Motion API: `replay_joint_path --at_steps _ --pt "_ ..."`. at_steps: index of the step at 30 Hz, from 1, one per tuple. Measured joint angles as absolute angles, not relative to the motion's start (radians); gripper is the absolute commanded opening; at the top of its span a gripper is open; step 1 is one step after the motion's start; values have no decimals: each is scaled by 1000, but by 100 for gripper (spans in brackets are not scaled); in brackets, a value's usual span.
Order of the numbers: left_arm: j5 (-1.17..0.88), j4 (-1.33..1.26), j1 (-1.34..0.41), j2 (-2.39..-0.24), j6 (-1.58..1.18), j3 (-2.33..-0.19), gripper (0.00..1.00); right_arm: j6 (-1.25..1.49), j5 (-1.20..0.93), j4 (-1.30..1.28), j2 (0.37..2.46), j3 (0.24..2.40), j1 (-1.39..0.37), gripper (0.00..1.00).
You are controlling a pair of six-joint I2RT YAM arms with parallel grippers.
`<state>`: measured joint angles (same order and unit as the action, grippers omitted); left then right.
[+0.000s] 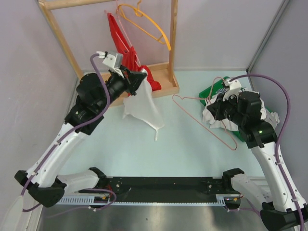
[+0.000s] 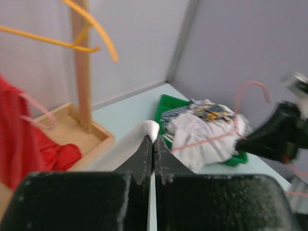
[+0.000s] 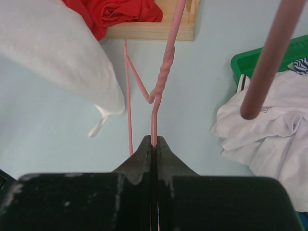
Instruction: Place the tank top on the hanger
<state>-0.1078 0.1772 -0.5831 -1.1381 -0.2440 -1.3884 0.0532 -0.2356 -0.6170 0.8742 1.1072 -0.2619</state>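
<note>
The white tank top (image 1: 142, 107) hangs from my left gripper (image 1: 143, 76), which is shut on its top edge and holds it up in front of the wooden rack. Its lower hem and a strap dangle just above the table. In the left wrist view a fold of the tank top (image 2: 148, 128) pokes out between the closed fingertips of that gripper (image 2: 153, 140). My right gripper (image 1: 214, 107) is shut on the pale pink hanger (image 1: 219, 134) near its twisted neck. In the right wrist view that gripper (image 3: 153, 141) pinches the hanger (image 3: 163, 72), with the tank top (image 3: 62, 53) to its left.
A wooden rack (image 1: 172, 48) at the back holds a red garment (image 1: 121, 43) and an orange-yellow hanger (image 1: 150, 27). A green bin (image 1: 211, 89) with a heap of white-grey clothes (image 1: 270, 116) sits at the right, under my right arm. Walls close in on three sides.
</note>
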Motion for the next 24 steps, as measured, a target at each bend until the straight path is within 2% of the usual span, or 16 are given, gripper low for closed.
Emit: replay_joint_path --at_steps 7,9,10,11,12,13,15,18,24 --pt "-76 200 -899 -1174 -222 -1362 1 74 -184 -636 861 1116 -257 0" --pt "-72 186 -983 -1231 -224 -1321 22 85 -151 -639 861 1122 -256 0" --pt "-83 174 -1025 -1275 -228 -1294 50 93 -129 -643 861 1124 -256 0" --pt "-91 160 -1059 -1322 -231 -1269 66 99 -109 -647 860 1127 -255 0" --pt "-103 152 -1081 -1367 -229 -1251 77 105 -89 -652 860 1129 -254 0" --pt "-114 142 -1109 -1425 -242 -1230 92 106 -73 -656 859 1131 -253 0" --pt "-117 139 -1152 -1527 -255 -1190 99 113 -40 -665 856 1134 -253 0" --pt "-115 152 -1188 -1576 -264 -1128 100 120 -14 -673 852 1134 -253 0" --pt "9 125 -1142 -1357 -293 -984 99 125 -8 -675 852 1134 -253 0"
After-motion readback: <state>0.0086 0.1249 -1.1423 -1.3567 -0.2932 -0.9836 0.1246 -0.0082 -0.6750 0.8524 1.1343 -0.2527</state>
